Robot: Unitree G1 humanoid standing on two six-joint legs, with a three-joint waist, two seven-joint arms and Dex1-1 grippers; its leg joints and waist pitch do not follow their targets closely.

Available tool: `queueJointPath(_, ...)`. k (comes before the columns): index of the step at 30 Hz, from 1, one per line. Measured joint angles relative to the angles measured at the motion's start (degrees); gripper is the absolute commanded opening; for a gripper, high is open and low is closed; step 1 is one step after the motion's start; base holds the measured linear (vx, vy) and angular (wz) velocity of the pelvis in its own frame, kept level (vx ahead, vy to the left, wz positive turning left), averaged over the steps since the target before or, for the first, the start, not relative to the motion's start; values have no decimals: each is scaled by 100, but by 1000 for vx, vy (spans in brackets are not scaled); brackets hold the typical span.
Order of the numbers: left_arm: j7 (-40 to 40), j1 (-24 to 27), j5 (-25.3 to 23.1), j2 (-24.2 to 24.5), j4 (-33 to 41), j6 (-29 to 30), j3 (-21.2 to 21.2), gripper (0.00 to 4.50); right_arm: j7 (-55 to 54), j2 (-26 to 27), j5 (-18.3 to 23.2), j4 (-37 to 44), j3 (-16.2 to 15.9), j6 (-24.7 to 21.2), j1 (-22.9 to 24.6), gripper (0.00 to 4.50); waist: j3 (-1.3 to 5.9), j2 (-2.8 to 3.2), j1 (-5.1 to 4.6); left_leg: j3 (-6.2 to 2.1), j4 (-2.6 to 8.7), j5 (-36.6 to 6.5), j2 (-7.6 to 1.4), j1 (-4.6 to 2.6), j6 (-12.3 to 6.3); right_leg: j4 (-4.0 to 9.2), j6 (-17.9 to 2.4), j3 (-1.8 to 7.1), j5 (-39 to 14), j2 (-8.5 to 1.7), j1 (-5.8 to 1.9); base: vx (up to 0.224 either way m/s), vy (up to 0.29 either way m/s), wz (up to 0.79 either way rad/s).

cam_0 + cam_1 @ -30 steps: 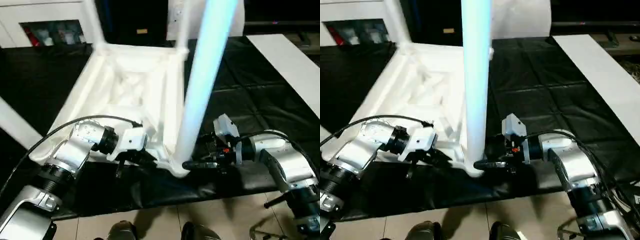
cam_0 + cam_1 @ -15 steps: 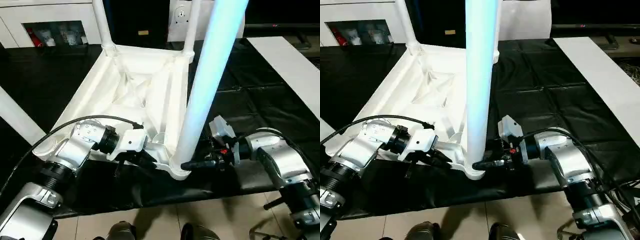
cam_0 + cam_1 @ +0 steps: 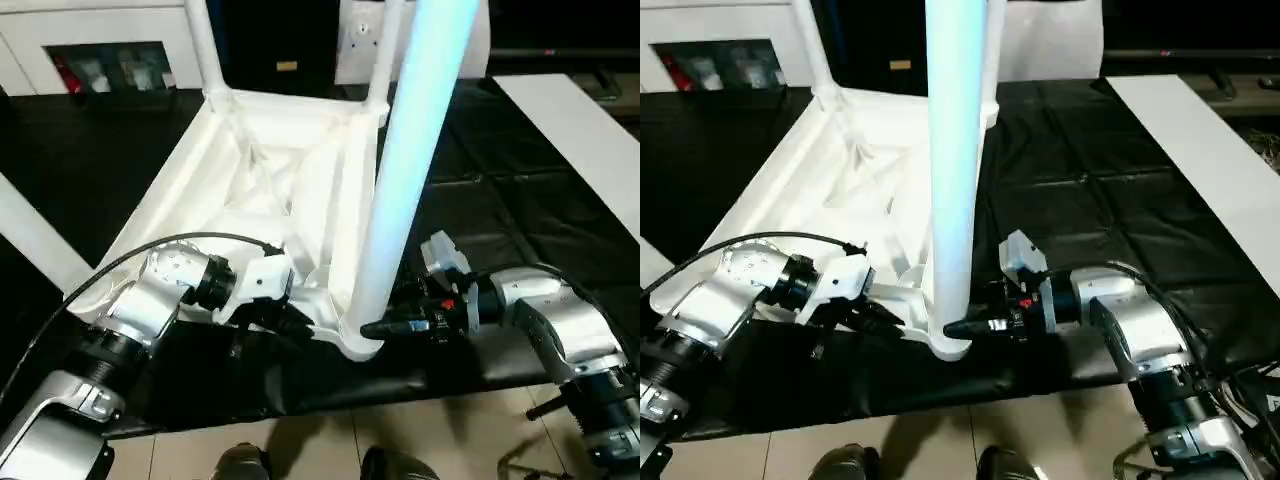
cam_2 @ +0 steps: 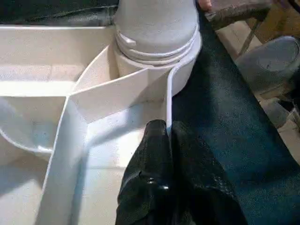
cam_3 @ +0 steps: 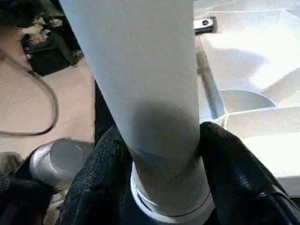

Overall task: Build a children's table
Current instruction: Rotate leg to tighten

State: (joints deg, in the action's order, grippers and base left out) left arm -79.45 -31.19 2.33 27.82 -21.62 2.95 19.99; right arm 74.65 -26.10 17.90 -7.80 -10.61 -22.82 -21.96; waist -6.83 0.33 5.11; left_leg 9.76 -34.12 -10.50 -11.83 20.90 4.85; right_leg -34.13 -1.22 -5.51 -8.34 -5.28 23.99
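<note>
Item: white ribbed plastic rectangular tabletop [image 3: 270,190], inverted on black mat [image 3: 500,210]; left gripper [image 4: 166,136] clamps its near rim. Right gripper [image 5: 159,154] clenches the long white tapered tube leg [image 3: 405,170], upright in the 5 o'clock corner socket [image 3: 358,340]. Risk: leg appears not fully seated; off-axis push could tilt it out or slide the top.

Black quilted mat [image 3: 1080,170] covers the work table; beige tile [image 3: 300,440] exposed at its near edge. White cabinet [image 3: 90,40] with glass doors at far left, small items inside. Flat white board [image 3: 1200,150] lies on the mat at right.
</note>
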Motion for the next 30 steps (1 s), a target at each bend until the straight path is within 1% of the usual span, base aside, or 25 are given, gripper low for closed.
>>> queueJointPath(2, 337, 53, -59, -70, 100, 367, -136, 0, -524, 198, -47, 109, 151, -252, 60, 194, 0, 0, -38, -5, 0, 2, 0, 5, 4, 0, 20, 4, -12, 0, -1, 0, 0, 0)
queueJointPath(4, 785, 99, -143, -221, 222, 788, -278, 0, -1207, 505, -120, 166, 383, -547, 63, 194, 1, -3, -182, -4, 1, 5, 1, -4, 8, 6, 25, 6, -15, 1, -1, 0, 0, 0)
queueJointPath(5, 1106, 108, -233, -368, 244, 1006, -356, 0, -1722, 769, -210, 183, 545, -700, 62, 194, -2, -7, -280, -7, 1, 11, 2, -7, 19, 10, 28, 2, -17, 1, 2, 0, 0, 0)
queueJointPath(6, 1294, 109, -263, -448, 280, 1150, -389, 0, -2030, 899, -246, 212, 621, -771, 62, 194, -2, -7, -341, -8, 1, 12, 1, -8, 19, 20, 29, -4, -18, 1, 6, 0, 0, 0)
queueJointPath(10, 2057, 125, -373, -917, 428, 1753, -519, 0, -3045, 1321, -457, 330, 848, -1027, 31, 194, -2, -7, -478, -33, 29, 12, 0, -9, 19, 101, 31, -43, -18, 8, 1, 0, 0, 0)
queueJointPath(12, 2669, 104, -516, -1282, 444, 2077, -668, 0, -3900, 1814, -752, 329, 996, -1135, -69, 194, -2, -7, -535, -33, 33, 12, 4, -12, 19, 117, 30, -45, -18, 7, 2, 0, 0, 0)
queueJointPath(14, 3176, 42, -699, -1578, 430, 2253, -692, 0, -4647, 2212, -1010, 265, 1093, -1147, -188, 194, -2, -7, -579, -31, 31, 12, 8, -15, 19, 128, 31, -44, -18, 5, 2, 0, 0, 0)
queueJointPath(15, 3423, -9, -780, -1719, 407, 2339, -692, 0, -5053, 2429, -1150, 212, 1139, -1145, -271, 194, -2, -7, -602, -30, 32, 11, 8, -40, 19, 141, 31, -46, -18, 5, 2, 0, 0, 0)
queueJointPath(16, 3515, -18, -785, -1768, 404, 2364, -686, 0, -5217, 2488, -1185, 192, 1141, -1143, -300, 194, -2, -7, -612, -30, 40, 11, 9, -40, 18, 154, 31, -47, -18, 5, -1, 0, 0, 0)
queueJointPath(18, 3825, -51, -903, -1950, 375, 2405, -674, 0, -5699, 2724, -1330, 64, 1176, -976, -366, 194, 0, -5, -616, -29, 55, 11, 12, -40, 18, 177, 31, -45, -18, 5, -7, 0, 0, 0)
queueJointPath(19, 3906, -67, -932, -1989, 372, 2418, -664, 0, -5822, 2786, -1341, 23, 1196, -902, -378, 228, 0, -5, -614, -27, 60, 10, 15, -36, 17, 182, 30, -41, -18, 5, -5, 0, 0, 0)
queueJointPath(20, 3987, -76, -955, -2026, 375, 2430, -649, 0, -5952, 2848, -1345, -18, 1210, -800, -376, 228, 0, -5, -611, -27, 67, 10, 19, -37, 16, 186, 30, -35, -17, 5, -6, 0, 0, 0)
queueJointPath(21, 4033, -82, -971, -2054, 382, 2441, -642, 0, -6008, 2881, -1349, -33, 1230, -750, -375, 263, 0, -5, -608, -24, 70, 9, 21, -36, 14, 186, 29, -29, -15, 5, -5, 0, 0, 0)
queueJointPath(23, 4100, -83, -998, -2090, 411, 2456, -619, 0, -6101, 2978, -1366, -28, 1261, -670, -358, 266, 0, -5, -598, -19, 87, 7, 30, -37, 11, 186, 26, -14, 2, 5, -3, 0, 0, 0)
queueJointPath(25, 4104, -83, -1001, -2090, 434, 2465, -608, 0, -6120, 3024, -1380, -4, 1278, -624, -330, 286, 0, -5, -580, -15, 105, 7, 33, -36, 12, 186, 24, -8, 17, 5, -3, 0, 0, 0)
queueJointPath(26, 4102, -82, -1002, -2090, 442, 2466, -602, 0, -6120, 3024, -1381, 4, 1279, -592, -315, 286, 0, -5, -568, -13, 119, 8, 34, -36, 12, 186, 24, -8, 18, 5, -3, 0, 0, 0)
queueJointPath(27, 4071, -82, -1000, -2077, 461, 2460, -582, 0, -6114, 3024, -1380, 58, 1279, -533, -258, 308, 0, -4, -548, -10, 133, 8, 33, -37, 14, 185, 23, -9, 21, 6, -2, 0, 0, 0)
queueJointPath(28, 4048, -82, -1000, -2070, 467, 2443, -567, 0, -6085, 3024, -1379, 93, 1279, -509, -224, 313, 1, -3, -534, -9, 145, 9, 33, -40, 15, 183, 23, -9, 23, 7, -2, 0, 0, 0)
queueJointPath(30, 3839, -82, -993, -1893, 471, 2244, -469, 0, -5761, 2860, -1320, 135, 1214, -377, -126, 320, 1, -3, -521, -8, 160, 9, 29, -41, 16, 179, 24, -10, 27, 12, 5, 0, 0, 0)
